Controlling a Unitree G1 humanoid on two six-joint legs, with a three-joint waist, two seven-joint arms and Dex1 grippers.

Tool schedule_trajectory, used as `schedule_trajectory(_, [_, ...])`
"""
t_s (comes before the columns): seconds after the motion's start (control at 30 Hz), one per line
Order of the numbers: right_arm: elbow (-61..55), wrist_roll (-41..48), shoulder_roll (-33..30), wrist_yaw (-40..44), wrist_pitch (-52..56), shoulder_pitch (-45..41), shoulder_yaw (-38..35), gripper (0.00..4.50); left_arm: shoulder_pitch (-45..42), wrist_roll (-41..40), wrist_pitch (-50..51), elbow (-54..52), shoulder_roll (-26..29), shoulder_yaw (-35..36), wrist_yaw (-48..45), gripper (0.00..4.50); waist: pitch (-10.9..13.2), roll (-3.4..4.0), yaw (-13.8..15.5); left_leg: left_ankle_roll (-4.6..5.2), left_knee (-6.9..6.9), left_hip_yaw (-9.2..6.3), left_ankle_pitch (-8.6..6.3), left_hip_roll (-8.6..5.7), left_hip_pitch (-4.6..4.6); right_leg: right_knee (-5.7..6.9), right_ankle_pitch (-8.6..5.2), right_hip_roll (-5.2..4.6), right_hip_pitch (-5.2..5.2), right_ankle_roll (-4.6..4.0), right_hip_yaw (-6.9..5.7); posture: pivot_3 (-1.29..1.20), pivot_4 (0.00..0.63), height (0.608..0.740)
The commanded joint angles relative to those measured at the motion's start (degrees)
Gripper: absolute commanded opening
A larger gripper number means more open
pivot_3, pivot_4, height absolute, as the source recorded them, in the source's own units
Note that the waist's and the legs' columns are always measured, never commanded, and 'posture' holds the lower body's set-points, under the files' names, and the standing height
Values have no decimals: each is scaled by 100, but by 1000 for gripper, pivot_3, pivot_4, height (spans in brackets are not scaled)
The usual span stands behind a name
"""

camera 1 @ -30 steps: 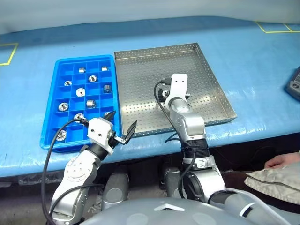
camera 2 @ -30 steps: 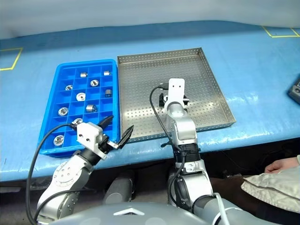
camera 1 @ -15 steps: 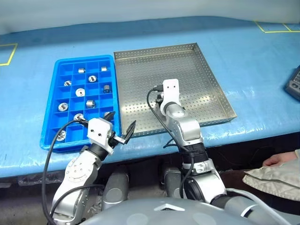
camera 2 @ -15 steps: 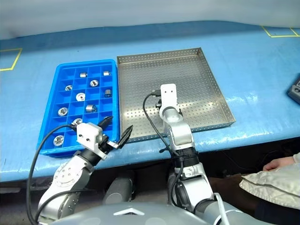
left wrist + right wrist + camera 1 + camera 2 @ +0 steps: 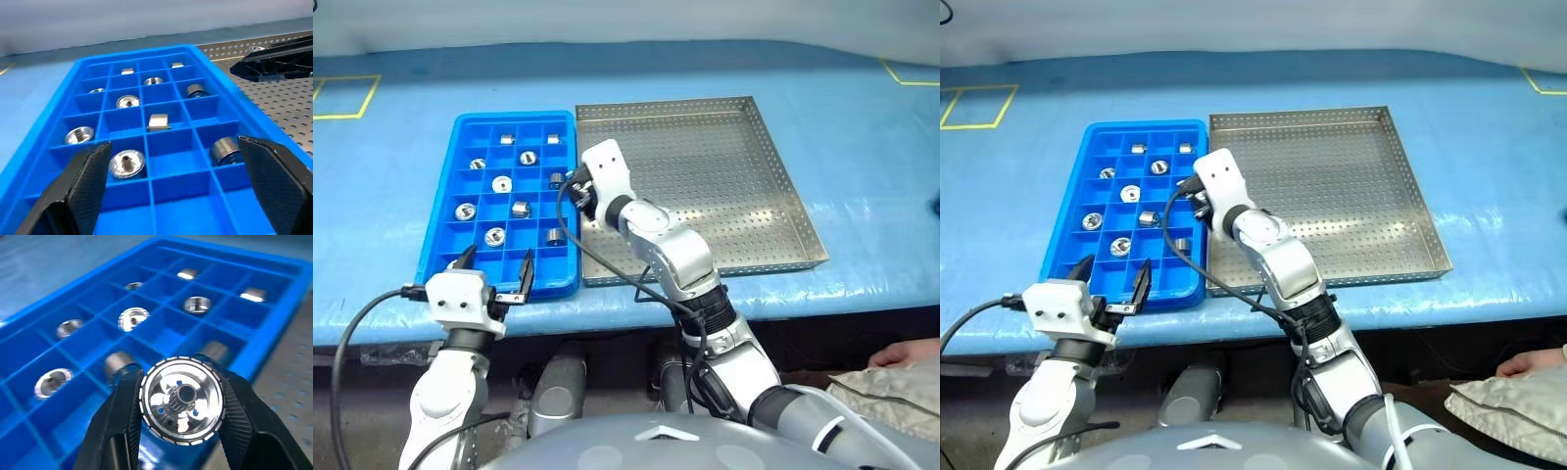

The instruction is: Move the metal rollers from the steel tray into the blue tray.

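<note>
Your right tool: clamped on a metal roller, over blue tray edge beside steel tray | your left tool: fingers spread, empty, at blue tray's near end | other rollers sit in compartments

Bright blue tray; shiny silver rollers; silver-grey perforated steel tray; seemingly blue table.

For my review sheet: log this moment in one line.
right gripper: shut on roller, over blue tray | left gripper: open, empty | steel tray: empty
</note>
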Motion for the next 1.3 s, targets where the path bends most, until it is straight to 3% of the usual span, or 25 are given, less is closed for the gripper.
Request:
schedule_trajectory(0.03, [-325, 244, 140, 520, 89, -121, 417, 1742, 402, 106, -538, -222, -163, 24, 88, 4500, 0, 0, 77, 0, 0, 0, 0, 0, -1, 1, 0, 0, -1, 0, 0, 516, 150, 740])
schedule_trajectory(0.33, [-365, 267, 89, 902, 226, 123, 992, 1742, 1100, 44, -1098, -114, -271, -147, -81, 4500, 2, -8, 503, -4, 1, 0, -2, 2, -13, -4, -5, -3, -15, -2, -9, 549, 150, 740])
schedule_trajectory(0.57, [-21, 88, -15, 853, 187, 220, 1007, 1742, 1089, 44, -1128, -101, -247, -203, -148, 4500, 2, -7, 722, -7, 0, 1, -4, 3, -15, -3, -5, -2, -19, -3, -16, 543, 150, 740])
schedule_trajectory(0.9, [-552, 124, -498, 917, 613, 499, 828, 1742, 794, -66, -949, -23, -76, -302, -384, 4500, 2, -7, 883, -15, 1, 5, -9, 3, -15, -6, -6, -4, -19, -3, -16, 475, 150, 740])
schedule_trajectory(1.17, [-828, 160, -530, 838, 774, 640, 709, 4427, 418, -211, -715, 37, 129, -256, -607, 4500, 1, -7, 847, -17, 1, 9, -10, 3, -14, -6, -7, -4, -19, -3, -15, 416, 150, 740])
schedule_trajectory(1.3, [-1042, 223, -469, 801, 589, 719, 518, 4474, 165, -315, -524, 31, 302, -242, -736, 4500, 1, -6, 784, -21, 1, 10, -12, 3, -14, -7, -8, -4, -18, -4, -15, 378, 150, 740])
